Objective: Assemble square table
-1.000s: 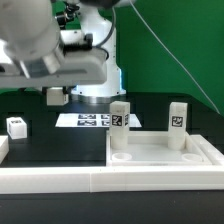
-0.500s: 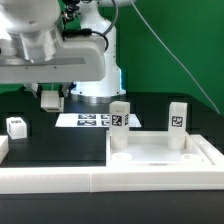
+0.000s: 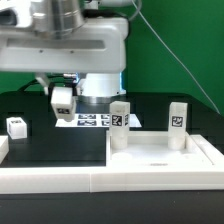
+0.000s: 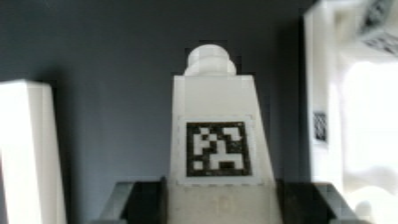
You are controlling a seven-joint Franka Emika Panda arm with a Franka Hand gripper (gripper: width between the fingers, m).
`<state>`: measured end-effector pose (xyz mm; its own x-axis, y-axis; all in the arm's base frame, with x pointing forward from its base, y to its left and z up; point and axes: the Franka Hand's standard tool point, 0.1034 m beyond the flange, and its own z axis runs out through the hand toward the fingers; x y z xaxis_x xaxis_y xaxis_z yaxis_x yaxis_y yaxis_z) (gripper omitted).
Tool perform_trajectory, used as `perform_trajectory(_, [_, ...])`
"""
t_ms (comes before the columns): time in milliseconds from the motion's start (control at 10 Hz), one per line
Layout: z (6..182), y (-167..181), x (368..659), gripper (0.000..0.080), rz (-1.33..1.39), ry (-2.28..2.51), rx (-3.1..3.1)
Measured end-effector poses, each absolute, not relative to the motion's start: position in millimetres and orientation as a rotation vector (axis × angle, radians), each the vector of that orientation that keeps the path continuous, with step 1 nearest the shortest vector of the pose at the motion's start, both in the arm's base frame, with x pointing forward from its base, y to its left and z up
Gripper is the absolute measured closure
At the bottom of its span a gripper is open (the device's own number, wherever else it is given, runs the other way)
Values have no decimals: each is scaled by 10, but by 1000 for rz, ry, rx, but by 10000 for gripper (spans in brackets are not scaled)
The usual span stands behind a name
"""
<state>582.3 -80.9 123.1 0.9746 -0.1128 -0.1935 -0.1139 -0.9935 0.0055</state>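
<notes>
- Exterior view, arm: the gripper [image 3: 62, 103] hangs above the table's far left, over the black surface and just left of the marker board [image 3: 95, 120]; its jaws are closed on a white leg [image 3: 62, 99], which it carries clear of the table.
- Exterior view, work: the square tabletop slab [image 3: 160, 152] lies on the right, near side, close behind the white rail [image 3: 50, 180] that runs along the near edge; a far-left leg [image 3: 119, 124] and a far-right leg [image 3: 177, 122] stand upright in its two far corners, each showing a tag; I cannot tell how firmly they are seated.
- Exterior view, remainder: the slab's two near corners look empty to me; a loose leg block [image 3: 16, 126] rests on the table at the far left, well apart from the slab.
- Wrist view: the carried leg [image 4: 217, 110] fills the centre, tag facing the camera and rounded tip pointing away; dark fingers [image 4: 134, 203] clamp its base on both sides; the white surface [image 4: 356, 100] beside it is probably the slab, though it is too blurred to confirm.
- Progress, as I judge it: two of four legs placed; a third in hand and not yet over the slab; the fourth untouched; roughly half the assembly remains, namely carrying across, inserting and tightening twice.
</notes>
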Motion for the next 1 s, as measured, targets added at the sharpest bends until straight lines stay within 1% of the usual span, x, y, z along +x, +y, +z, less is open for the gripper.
perform_trajectory(300, [1200,-878,5844,509,50,179,-3158])
perform_trajectory(400, [1196,-916,5900,509,-88,180,-3178])
perform_trajectory(500, [1183,-883,5874,509,-72,218,-3172])
perform_trajectory(700, [1219,-469,6019,509,-102,313,-3141])
perform_trajectory(900, [1305,-196,6141,509,-122,349,-3121])
perform_trajectory(1000, [1341,-118,6183,509,-121,349,-3117])
